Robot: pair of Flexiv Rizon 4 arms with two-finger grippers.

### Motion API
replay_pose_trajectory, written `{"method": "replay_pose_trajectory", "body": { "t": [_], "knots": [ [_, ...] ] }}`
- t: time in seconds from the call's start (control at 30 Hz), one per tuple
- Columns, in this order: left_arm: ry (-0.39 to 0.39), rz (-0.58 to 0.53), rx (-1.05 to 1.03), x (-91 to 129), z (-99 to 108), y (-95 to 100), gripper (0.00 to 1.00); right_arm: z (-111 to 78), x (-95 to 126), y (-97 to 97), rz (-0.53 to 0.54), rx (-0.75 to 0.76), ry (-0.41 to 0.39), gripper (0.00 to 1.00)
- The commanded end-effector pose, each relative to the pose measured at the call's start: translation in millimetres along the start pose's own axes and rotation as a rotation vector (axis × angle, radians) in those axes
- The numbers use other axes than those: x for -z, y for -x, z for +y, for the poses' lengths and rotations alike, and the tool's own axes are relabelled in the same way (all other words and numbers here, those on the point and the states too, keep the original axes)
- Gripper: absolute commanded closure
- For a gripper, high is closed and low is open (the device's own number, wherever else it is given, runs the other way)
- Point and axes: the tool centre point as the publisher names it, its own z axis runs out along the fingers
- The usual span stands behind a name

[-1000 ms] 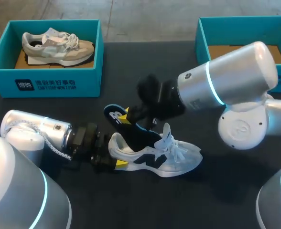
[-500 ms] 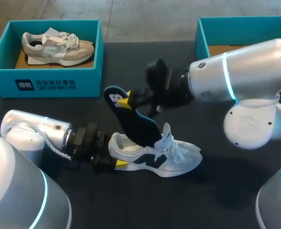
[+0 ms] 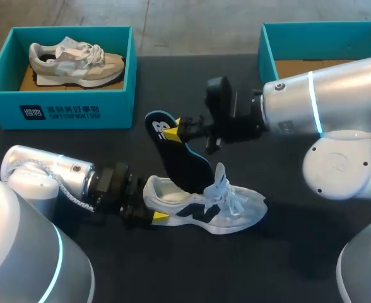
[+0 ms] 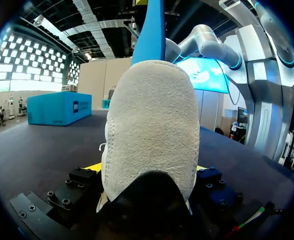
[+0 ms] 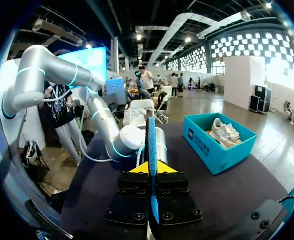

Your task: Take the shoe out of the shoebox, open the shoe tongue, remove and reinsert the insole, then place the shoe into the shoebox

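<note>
A white shoe with dark side markings lies on its sole in the middle of the black table. Its heel sits between the fingers of my left gripper, which is shut on it from both sides. A dark insole with a blue edge slants up out of the shoe's opening, its lower end behind the tongue. My right gripper is shut on the insole's upper end. In the right wrist view the insole stands edge-on between the yellow tips of that gripper.
A teal shoebox at the back left holds a beige shoe. A second teal box stands at the back right, partly hidden by my right arm. Bare black table lies in front of the white shoe.
My right gripper has drawn back to the right and upward with the insole, pulling more of it out of the shoe. The left arm and shoe have stayed put.
</note>
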Motion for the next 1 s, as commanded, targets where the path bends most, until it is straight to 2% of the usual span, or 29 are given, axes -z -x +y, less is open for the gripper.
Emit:
{"method": "replay_pose_trajectory", "body": {
  "t": [0.03, 0.4, 0.63, 0.8, 1.0],
  "knots": [
    [0.0, 0.0, 0.0, -0.9, 1.2, 0.4, 1.0, 3.3, 5.3, -1.3, 0.001, -0.003, 0.022, 1.0],
    [0.0, 0.0, 0.0, -0.9, 1.2, 0.4, 1.0, 35.0, 55.5, -4.5, -0.025, -0.048, 0.121, 1.0],
    [0.0, 0.0, 0.0, -0.9, 1.2, 0.4, 1.0, 33.8, 80.6, -11.7, 0.035, -0.072, 0.188, 1.0],
    [0.0, 0.0, 0.0, -0.9, 1.2, 0.4, 1.0, 35.2, 99.4, -19.6, 0.035, -0.081, 0.235, 1.0],
    [0.0, 0.0, 0.0, -0.9, 1.2, 0.4, 1.0, 38.7, 119.8, -27.6, 0.045, -0.095, 0.248, 1.0]
  ]
}}
